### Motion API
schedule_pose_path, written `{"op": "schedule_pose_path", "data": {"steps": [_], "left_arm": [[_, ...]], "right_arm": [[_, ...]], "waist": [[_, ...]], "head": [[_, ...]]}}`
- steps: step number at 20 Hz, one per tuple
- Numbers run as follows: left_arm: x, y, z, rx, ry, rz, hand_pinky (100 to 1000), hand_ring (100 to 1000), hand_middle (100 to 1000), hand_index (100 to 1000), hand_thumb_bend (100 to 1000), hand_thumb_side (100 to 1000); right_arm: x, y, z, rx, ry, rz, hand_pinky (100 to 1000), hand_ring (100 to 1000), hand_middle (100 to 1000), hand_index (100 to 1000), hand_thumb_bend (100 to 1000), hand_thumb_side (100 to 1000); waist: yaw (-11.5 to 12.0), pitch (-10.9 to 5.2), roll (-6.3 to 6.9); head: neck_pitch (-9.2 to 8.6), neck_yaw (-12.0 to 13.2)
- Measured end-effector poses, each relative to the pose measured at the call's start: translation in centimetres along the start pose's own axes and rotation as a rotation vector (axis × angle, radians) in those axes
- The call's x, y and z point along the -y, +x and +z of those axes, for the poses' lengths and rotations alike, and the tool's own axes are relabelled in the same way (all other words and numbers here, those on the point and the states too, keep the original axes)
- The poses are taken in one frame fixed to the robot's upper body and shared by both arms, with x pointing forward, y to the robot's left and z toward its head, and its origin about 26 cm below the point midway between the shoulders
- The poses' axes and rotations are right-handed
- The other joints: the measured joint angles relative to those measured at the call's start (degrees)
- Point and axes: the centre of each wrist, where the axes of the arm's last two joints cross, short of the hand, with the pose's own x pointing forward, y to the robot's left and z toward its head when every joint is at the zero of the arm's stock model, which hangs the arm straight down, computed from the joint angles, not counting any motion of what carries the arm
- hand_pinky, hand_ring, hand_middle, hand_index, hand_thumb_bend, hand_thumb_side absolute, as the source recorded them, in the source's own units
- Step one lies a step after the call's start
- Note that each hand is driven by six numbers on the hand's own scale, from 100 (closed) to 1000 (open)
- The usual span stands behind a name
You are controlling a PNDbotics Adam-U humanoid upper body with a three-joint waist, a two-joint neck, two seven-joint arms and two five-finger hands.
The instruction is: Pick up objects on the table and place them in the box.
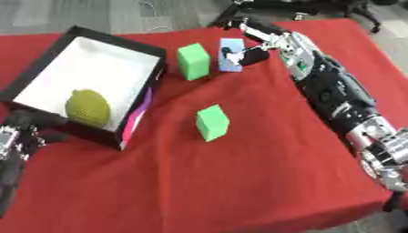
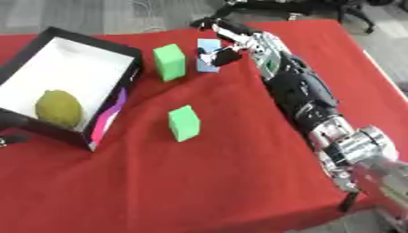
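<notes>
A light blue block [image 1: 230,51] stands at the far middle of the red table [image 1: 239,182]. My right hand [image 1: 267,42] reaches it from the right, open, with the thumb [image 1: 252,57] in front of its near face and the fingers [image 1: 245,28] stretched behind it. One green block [image 1: 193,61] stands just left of the blue one. Another green block [image 1: 212,122] sits nearer, at mid-table. The black box [image 1: 156,57] with a white floor lies at the left and holds a yellow-green round fruit [image 1: 87,107]. My left hand [image 1: 14,139] shows at the lower left, beside the box's near corner.
My right forearm [image 1: 339,98] runs along the table's right side. The box's right wall shows a pink and white label [image 1: 135,117]. Grey floor and dark gear lie beyond the far edge.
</notes>
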Motion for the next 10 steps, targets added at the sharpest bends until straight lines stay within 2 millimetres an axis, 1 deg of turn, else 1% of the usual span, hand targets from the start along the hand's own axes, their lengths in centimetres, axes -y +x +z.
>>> {"op": "schedule_pose_path", "data": {"steps": [1,7,9,10], "left_arm": [[0.0,0.0,0.0,0.0,0.0,0.0,743,813,658,709,100,904],[-0.05,-0.01,0.03,-0.002,0.0,-0.003,743,814,658,708,100,905],[-0.05,-0.01,0.04,-0.002,0.0,-0.003,743,814,658,708,100,905],[-0.05,-0.01,0.04,-0.002,0.0,-0.003,743,814,658,708,100,905]], "right_arm": [[-0.17,-0.15,0.08,-0.01,0.003,0.002,1000,913,909,976,100,434],[-0.87,-0.75,0.46,-0.045,0.02,0.01,1000,906,897,975,100,483],[-0.96,-0.81,0.48,-0.05,0.027,0.015,1000,892,864,970,100,464],[-0.97,-0.8,0.48,-0.051,0.029,0.017,1000,883,844,968,100,424]], "waist": [[0.0,0.0,0.06],[0.0,0.0,0.21],[0.0,0.0,0.21],[0.0,0.0,0.21]], "head": [[0.0,0.0],[0.0,-0.1],[0.0,-0.1],[0.0,-0.1]]}}
